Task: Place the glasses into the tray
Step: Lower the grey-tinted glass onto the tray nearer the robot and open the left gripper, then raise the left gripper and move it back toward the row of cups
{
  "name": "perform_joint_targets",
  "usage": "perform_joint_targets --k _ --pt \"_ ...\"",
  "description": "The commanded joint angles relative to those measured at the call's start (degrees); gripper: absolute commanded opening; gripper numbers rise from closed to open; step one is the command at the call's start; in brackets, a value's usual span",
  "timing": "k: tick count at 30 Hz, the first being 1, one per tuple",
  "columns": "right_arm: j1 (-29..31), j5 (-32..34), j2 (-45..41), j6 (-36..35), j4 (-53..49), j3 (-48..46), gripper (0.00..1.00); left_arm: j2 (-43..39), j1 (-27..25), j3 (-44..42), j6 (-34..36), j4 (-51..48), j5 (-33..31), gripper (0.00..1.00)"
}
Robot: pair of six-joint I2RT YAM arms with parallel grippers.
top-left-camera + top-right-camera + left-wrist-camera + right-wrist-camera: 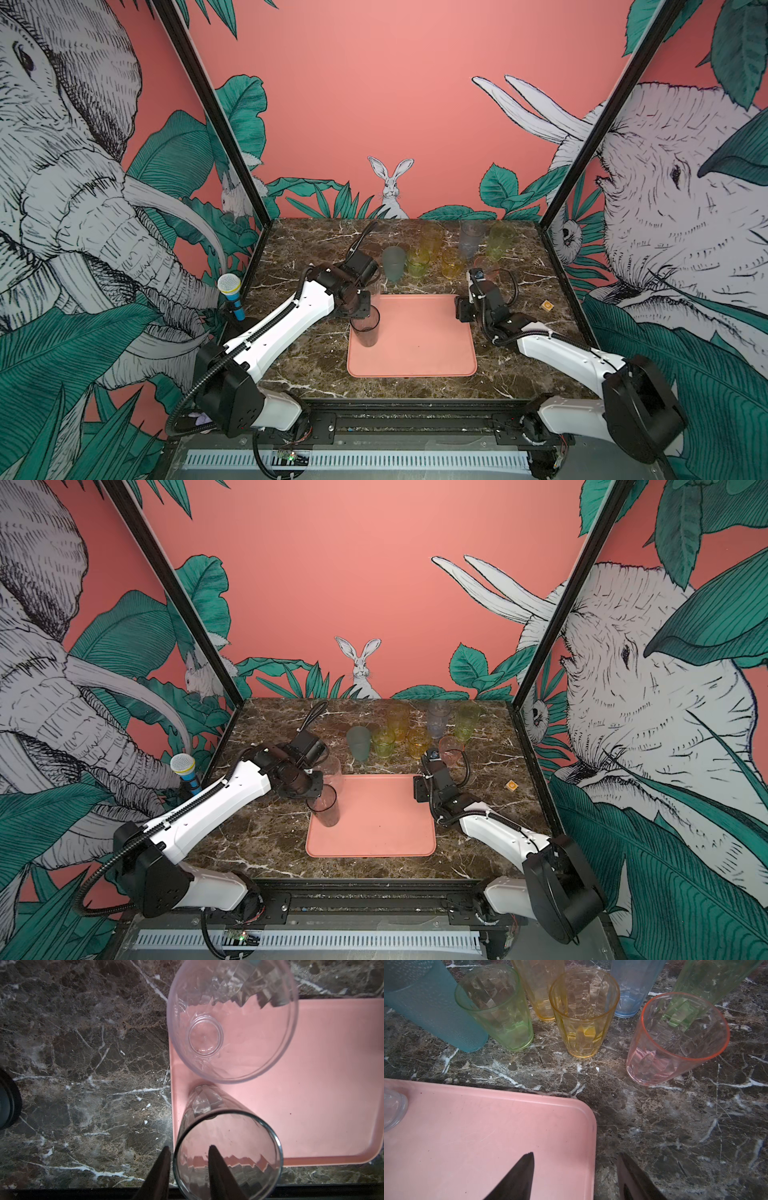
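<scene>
The salmon-pink tray (pixel 419 345) (pixel 324 1084) lies mid-table. Two of the glasses stand at its left edge: a smoky dark one (pixel 365 332) (pixel 239 1136) and behind it a clear one (pixel 333 771) (pixel 230 1022). My left gripper (pixel 189 1147) is open over the smoky glass's rim, with one finger inside and one outside. Beyond the tray stand a frosted grey-teal glass (pixel 393 264), a yellow-green one (pixel 500 1012), an amber one (pixel 583 1016), a pink one (pixel 675 1039) and taller ones behind. My right gripper (pixel 576 1154) (pixel 463 309) hangs open and empty over the tray's far right corner.
A small orange cube (pixel 547 306) lies on the marble at the right. A toy microphone (pixel 230 291) stands at the table's left edge. Black frame posts rise at both back corners.
</scene>
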Motion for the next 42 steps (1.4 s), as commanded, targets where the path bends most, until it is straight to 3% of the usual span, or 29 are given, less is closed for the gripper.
perform_joint_targets --k 1,17,23,42 --pt "-0.17 0.49 -0.21 -0.22 -0.18 1.48 0.65 -2.16 -0.26 3.19 0.59 -3.21 -1.64 0.35" --pt "-0.22 0.41 -0.38 -0.09 -0.02 1.37 0.65 4.56 -0.25 19.91 5.89 -6.37 -5.56 0.45" --pt "-0.23 0.18 -0.38 0.04 -0.06 1.39 0.65 8.89 -0.14 25.48 6.57 -6.06 -7.38 0.53" --pt "-0.24 0.94 -1.26 -0.04 0.33 0.73 0.65 22.82 0.40 38.27 9.12 1.79 -3.68 0.56"
